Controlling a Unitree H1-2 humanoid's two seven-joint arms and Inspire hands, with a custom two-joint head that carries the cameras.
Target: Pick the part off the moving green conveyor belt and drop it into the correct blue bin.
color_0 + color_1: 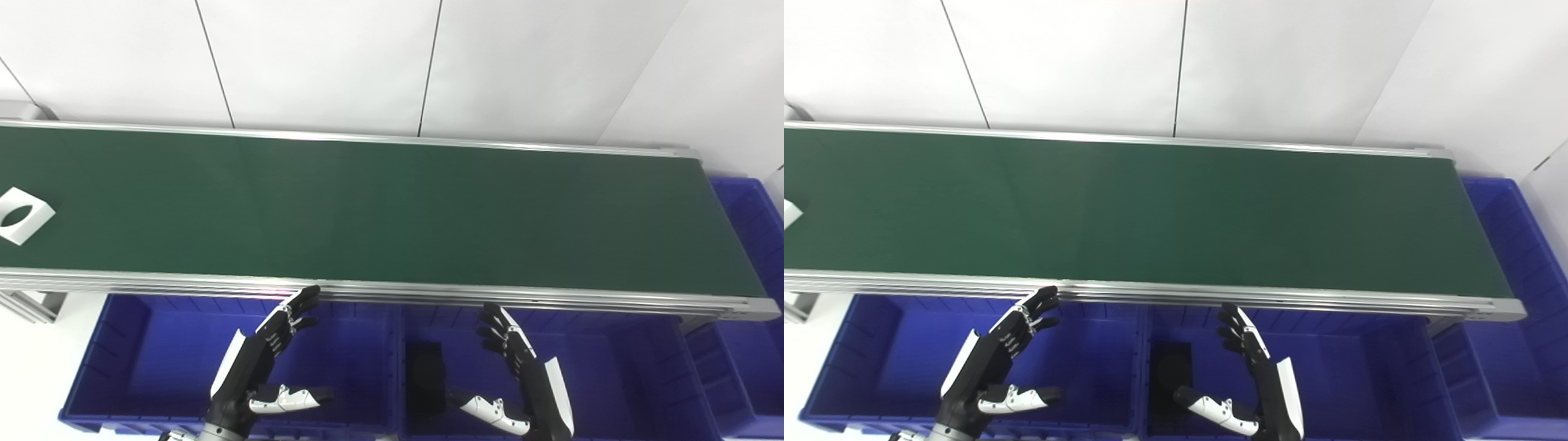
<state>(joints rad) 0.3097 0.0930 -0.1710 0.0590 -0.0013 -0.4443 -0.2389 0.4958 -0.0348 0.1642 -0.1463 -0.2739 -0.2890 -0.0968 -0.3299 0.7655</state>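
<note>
The task is at its start; nothing is picked yet; the part [22, 215], a flat white square piece with an oval hole through it, lies on the green conveyor belt [380, 214] at the far left of the view, well apart from both hands, and in the right eye view only its corner shows at the left edge. The left hand [263, 361] hovers with fingers spread wide and holds nothing, its fingertips near the belt's near rail, above the left blue bin [131, 355]; the right hand [520, 380] is likewise wide and empty, above the middle blue bin [618, 367]. A dark block [425, 376] already lies in the middle bin, just beside the divider; whether it is an earlier sorted part I cannot tell. Still to do, as I judge it: wait for the part to come within reach, grasp it, carry it off the belt, release it over the right bin.

Counted: one part on the belt; one belt; two hands; three blue bins, the third [756, 245] at the belt's right end; one dark block.
</note>
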